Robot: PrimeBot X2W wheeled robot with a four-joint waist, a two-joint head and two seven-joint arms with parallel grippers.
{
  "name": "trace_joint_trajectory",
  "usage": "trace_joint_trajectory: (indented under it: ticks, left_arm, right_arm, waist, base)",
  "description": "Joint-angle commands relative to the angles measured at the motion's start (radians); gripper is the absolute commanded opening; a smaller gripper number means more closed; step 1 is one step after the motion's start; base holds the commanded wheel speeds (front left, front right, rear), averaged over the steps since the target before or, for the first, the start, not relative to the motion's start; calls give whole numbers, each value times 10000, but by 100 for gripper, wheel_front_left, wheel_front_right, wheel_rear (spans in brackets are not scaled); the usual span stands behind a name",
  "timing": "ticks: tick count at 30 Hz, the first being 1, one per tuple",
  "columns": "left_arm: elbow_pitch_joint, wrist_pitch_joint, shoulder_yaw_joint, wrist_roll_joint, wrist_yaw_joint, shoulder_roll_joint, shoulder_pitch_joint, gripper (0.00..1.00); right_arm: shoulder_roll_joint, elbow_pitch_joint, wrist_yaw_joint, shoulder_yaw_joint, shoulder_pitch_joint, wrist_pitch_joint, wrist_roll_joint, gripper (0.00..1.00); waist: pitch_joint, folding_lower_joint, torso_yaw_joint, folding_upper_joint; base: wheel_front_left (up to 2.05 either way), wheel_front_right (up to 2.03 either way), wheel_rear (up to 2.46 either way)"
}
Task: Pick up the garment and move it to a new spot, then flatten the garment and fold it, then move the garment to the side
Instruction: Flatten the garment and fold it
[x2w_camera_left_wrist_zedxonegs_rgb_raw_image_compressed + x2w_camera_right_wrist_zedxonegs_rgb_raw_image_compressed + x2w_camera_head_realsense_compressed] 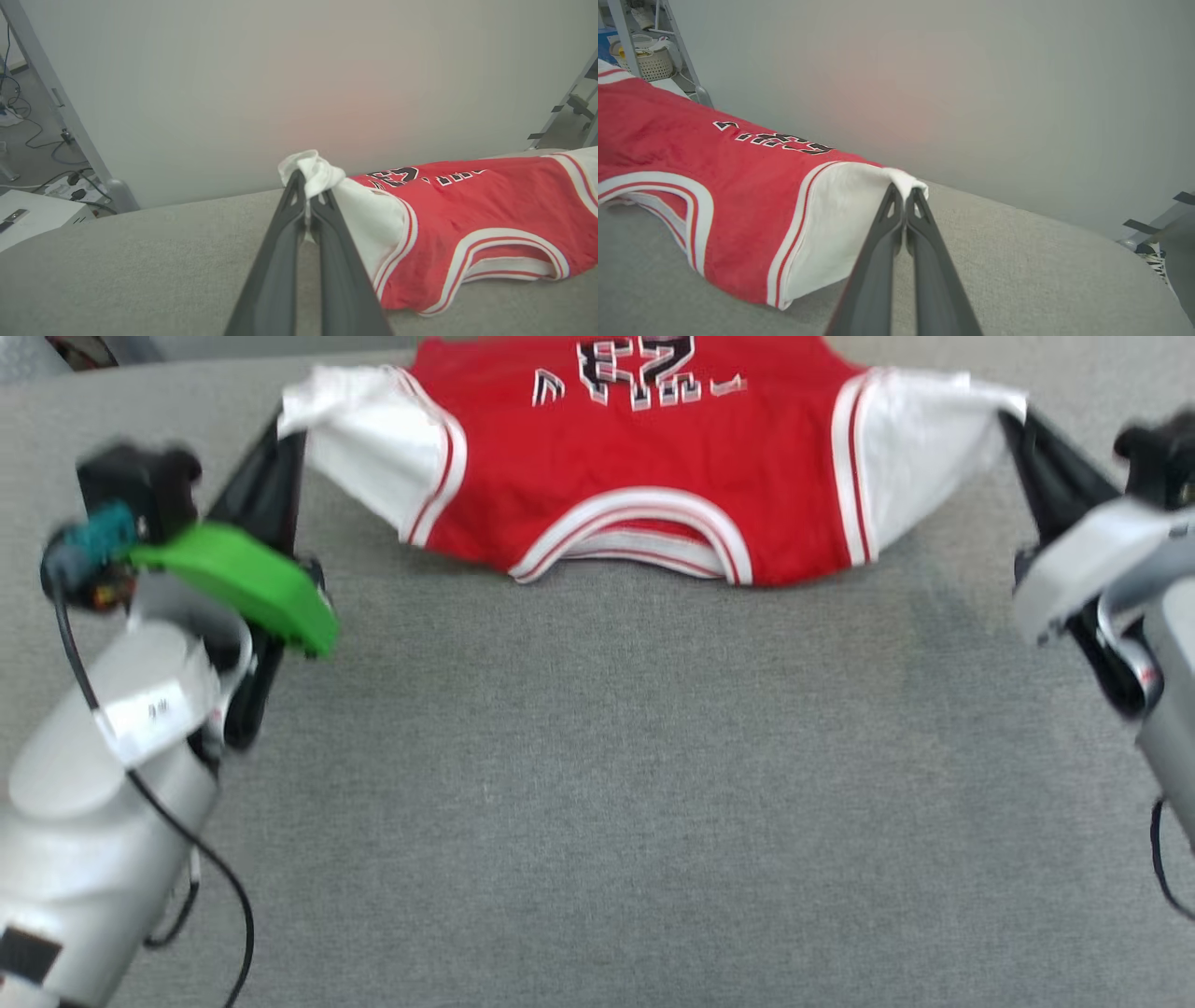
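A lab-like room: loose floor cables, metal rack.

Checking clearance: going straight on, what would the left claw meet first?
The left claw pinches the garment's white sleeve, so that cloth first; beyond it probably the pale wall, depth unclear.

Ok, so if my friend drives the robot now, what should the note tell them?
Left gripper: shut on one white sleeve tip of the garment.
Right gripper: shut on the other sleeve tip.
Garment: stretched between them near the far edge of the table, lettering up, neck towards the robot.
Done: grasped.
Left: flatten, fold, move aside.
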Motion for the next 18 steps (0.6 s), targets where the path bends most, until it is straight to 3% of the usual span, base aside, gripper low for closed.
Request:
trace_joint_trajectory:
  ticks: [1,11,18]
  left_arm:
    - [-271,-55,141,-235,173,136,537,0]
    - [-2211,-33,201,-916,1344,1004,4392,0]
    - [-2983,-11,57,-1274,1968,1080,6136,0]
  right_arm:
    - [-120,-145,-7,-49,507,-77,135,0]
    - [-628,-1518,-7,-707,4157,610,633,0]
    - [-757,-2596,-7,-1895,6496,1268,623,0]
  waist:
    - [-1049,1,115,35]
    - [-2197,1,149,35]
    - [-2527,1,277,35]
  base:
    - [0,0,0]
    - [0,0,0]
    - [0,0,0]
